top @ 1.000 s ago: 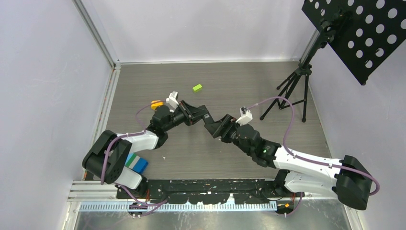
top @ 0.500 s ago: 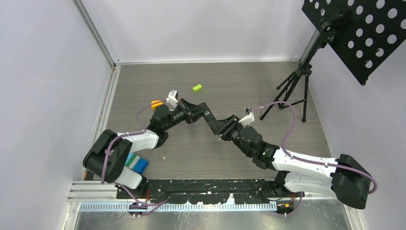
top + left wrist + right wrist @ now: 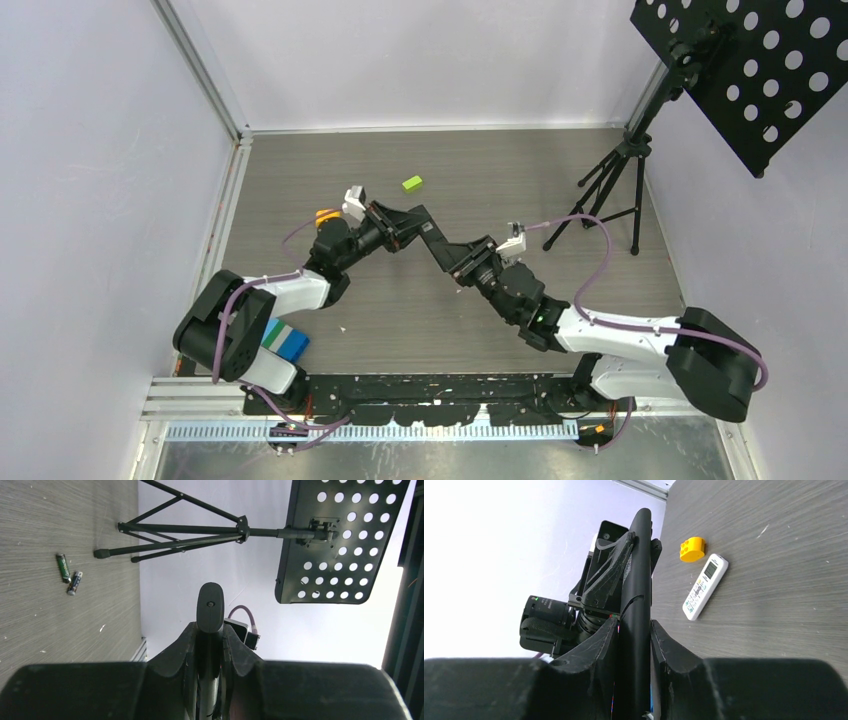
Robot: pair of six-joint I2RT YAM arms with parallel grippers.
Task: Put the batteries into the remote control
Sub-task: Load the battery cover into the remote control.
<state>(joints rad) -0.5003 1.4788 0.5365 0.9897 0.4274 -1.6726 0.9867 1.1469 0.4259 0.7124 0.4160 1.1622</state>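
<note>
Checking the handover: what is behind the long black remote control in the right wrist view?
The left end effector, shut on the far end of the long black remote control; pale wall beyond. The remote covers whatever table lies directly behind it.

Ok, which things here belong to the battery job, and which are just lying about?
Job: black remote; two loose batteries.
Lying about: white remote; yellow block; green block; music stand.
</note>
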